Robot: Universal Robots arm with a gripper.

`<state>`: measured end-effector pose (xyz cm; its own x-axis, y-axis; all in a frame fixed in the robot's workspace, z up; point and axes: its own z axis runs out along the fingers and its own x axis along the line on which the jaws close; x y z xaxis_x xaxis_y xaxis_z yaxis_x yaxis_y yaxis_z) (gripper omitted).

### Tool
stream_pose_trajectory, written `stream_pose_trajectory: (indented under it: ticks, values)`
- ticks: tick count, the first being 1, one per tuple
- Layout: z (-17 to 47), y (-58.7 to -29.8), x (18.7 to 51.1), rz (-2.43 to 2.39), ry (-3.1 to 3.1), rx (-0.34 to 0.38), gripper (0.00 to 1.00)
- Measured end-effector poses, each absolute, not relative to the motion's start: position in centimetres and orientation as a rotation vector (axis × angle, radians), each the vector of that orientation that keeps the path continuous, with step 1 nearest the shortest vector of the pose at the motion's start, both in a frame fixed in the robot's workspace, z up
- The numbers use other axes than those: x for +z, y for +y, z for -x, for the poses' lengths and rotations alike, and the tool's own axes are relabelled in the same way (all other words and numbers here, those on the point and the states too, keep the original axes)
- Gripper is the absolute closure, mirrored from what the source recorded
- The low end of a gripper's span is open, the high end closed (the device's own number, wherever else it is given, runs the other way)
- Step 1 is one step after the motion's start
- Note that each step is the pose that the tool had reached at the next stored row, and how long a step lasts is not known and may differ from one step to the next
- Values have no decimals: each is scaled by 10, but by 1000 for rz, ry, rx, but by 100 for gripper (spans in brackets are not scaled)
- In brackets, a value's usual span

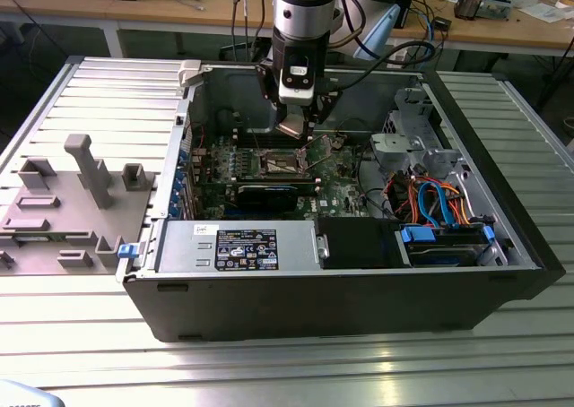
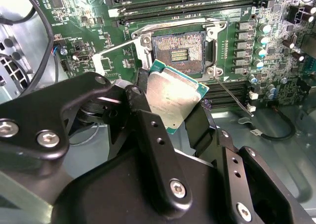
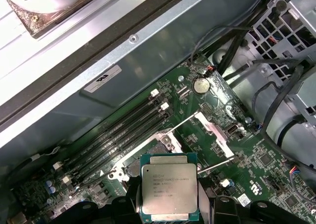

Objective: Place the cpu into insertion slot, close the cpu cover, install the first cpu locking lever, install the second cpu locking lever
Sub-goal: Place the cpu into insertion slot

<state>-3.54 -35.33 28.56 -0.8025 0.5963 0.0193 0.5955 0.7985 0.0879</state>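
while the gripper (image 1: 294,127) hung inside the open computer case (image 1: 359,308), it pinched the cpu (image 2: 175,98) above the insertion slot (image 2: 178,49).
case walls ringed the green motherboard (image 3: 256,157), cables (image 1: 430,201) crowding the exterior view's right and long memory slots (image 3: 123,130) running beside the slot. black fingers (image 2: 148,130) were closed on opposite edges of the cpu, a flat square with a dull silver lid and green rim, clear of the slot. the slot lay bare, its cpu cover (image 3: 210,128) swung open.
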Motion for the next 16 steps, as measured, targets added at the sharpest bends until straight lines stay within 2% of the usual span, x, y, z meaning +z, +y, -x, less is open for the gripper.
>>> stream_pose_trajectory:
  ticks: [16]
  values:
    - [35, -353, 285, -1014, 2959, 140, 45]
